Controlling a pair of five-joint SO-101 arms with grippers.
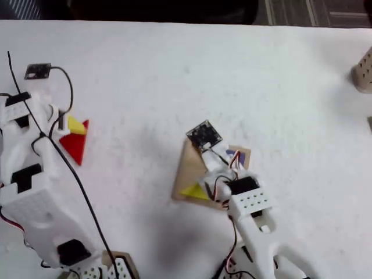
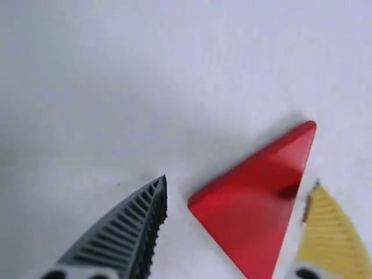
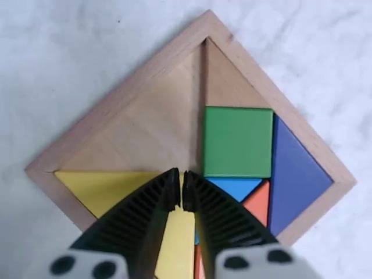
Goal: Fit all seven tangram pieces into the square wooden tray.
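Left gripper (image 2: 238,183) is gaping around a smooth red triangle (image 2: 256,221); right gripper (image 3: 181,189) is pointing, tips together, at the square wooden tray (image 3: 119,93).

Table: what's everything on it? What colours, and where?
table: 1, white, under everything
tray: 1, wooden, mid-table
square: 1, green, in tray
big triangle: 1, blue, in tray
small triangle: 1, light blue, in tray
orange parallelogram: 1, orange, in tray
yellow triangle: 1, yellow, in tray
red triangle: 1, red, outside tray
holed block: 1, tan, table's right edge
left pincer: 1, grey and yellow, open, straddling red triangle
right pincer: 1, black, shut, over tray
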